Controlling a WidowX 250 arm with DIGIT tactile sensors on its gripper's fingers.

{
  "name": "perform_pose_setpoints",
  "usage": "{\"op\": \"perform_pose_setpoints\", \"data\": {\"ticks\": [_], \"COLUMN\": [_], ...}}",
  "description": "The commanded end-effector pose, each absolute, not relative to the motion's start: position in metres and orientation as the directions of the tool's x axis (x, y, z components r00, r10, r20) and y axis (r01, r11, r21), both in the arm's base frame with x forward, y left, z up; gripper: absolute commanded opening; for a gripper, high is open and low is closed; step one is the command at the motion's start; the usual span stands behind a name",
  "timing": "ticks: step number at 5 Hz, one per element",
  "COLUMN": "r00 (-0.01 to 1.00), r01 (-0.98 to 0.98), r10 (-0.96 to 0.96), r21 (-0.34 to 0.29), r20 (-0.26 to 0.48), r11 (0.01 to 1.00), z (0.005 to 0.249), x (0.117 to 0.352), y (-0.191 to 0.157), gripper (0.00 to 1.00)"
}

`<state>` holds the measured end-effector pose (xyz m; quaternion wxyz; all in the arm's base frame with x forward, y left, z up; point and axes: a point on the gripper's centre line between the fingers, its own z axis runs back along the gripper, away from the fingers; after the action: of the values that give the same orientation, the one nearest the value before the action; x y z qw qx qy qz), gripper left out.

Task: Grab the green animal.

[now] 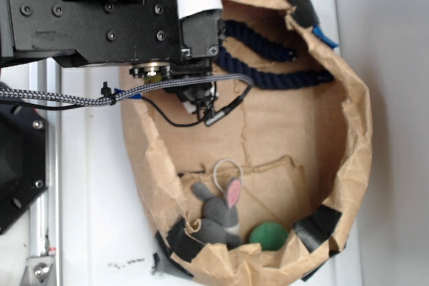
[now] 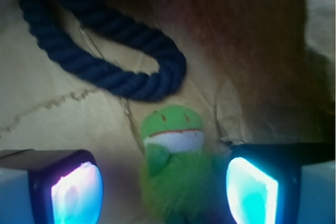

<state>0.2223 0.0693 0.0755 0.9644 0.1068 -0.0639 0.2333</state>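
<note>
You are looking down on a white tabletop (image 1: pixel 94 192); a bare metal rail (image 1: pixel 45 185) runs along its left side, ending in a bracket with a bolt (image 1: pixel 41 270); small dark scuff marks (image 1: pixel 127 262) sit near the lower edge; light is bright and even, washing the surface at right (image 1: pixel 395 125) to pale grey; no walls or windows show.

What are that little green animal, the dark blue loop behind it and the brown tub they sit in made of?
The green animal looks like plush: its body is fuzzy lime fur, its face a smoother green-and-cream fabric with red marks. The blue loop is thick twisted rope, its strands clearly showing, probably cotton. The tub looks like crumpled brown paper, a rolled-down bag, patched with black tape.
</note>
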Motion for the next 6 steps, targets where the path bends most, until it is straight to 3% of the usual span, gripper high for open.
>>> {"op": "perform_pose_setpoints", "data": {"ticks": [1, 3, 4, 5, 6], "r00": [0.939, 0.952, 0.956, 0.957, 0.957], "r01": [-0.331, -0.304, -0.292, -0.288, -0.286], "r10": [0.320, 0.302, 0.291, 0.285, 0.283], "r21": [0.087, 0.055, 0.049, 0.052, 0.051], "r20": [0.123, 0.041, 0.036, 0.052, 0.064], "r11": [0.939, 0.951, 0.955, 0.956, 0.957], "z": [0.048, 0.030, 0.029, 0.030, 0.033], "x": [0.216, 0.215, 0.216, 0.216, 0.217], "y": [0.086, 0.085, 0.083, 0.082, 0.082], "gripper": [1.00, 1.00, 0.91, 0.00, 0.00]}}
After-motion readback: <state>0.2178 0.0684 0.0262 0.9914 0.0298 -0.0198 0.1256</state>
